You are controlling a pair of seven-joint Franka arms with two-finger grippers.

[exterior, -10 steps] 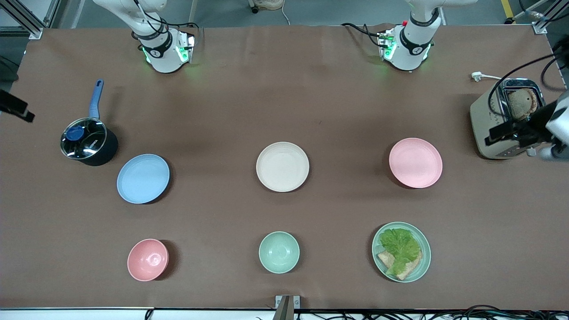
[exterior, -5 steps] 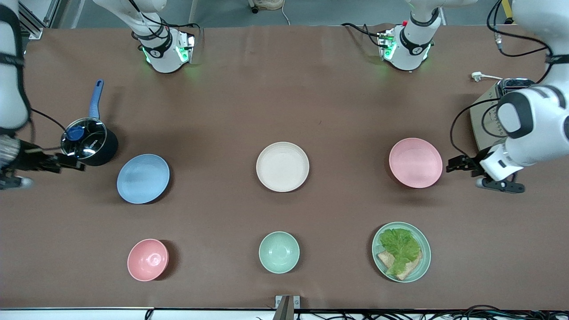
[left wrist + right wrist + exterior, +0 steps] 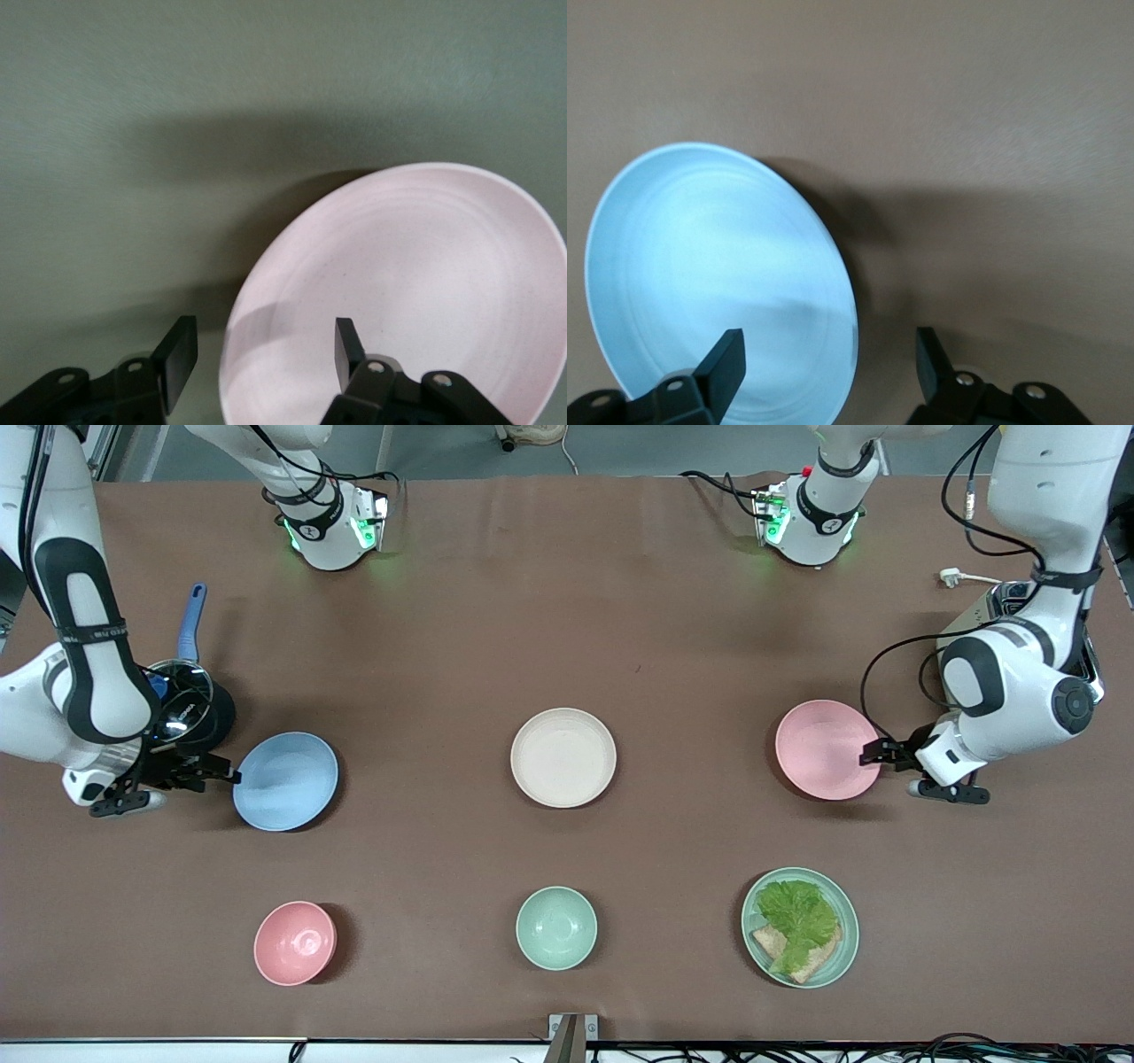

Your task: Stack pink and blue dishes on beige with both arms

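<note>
The beige plate lies at the table's middle. Toward the right arm's end lies the blue plate, toward the left arm's end the pink plate. My left gripper is low at the pink plate's outer rim. In the left wrist view it stands open, one finger over the pink plate, the other outside the rim. My right gripper is at the blue plate's outer rim. It is open too, straddling the edge of the blue plate.
A dark pot with a glass lid and blue handle stands beside the right arm's wrist. A toaster is partly hidden by the left arm. Nearer the camera sit a pink bowl, a mint bowl and a mint plate with lettuce and bread.
Both arms have swung in from the table's ends and come down. Each gripper has reached the outer rim of its plate. The plates have not moved.
</note>
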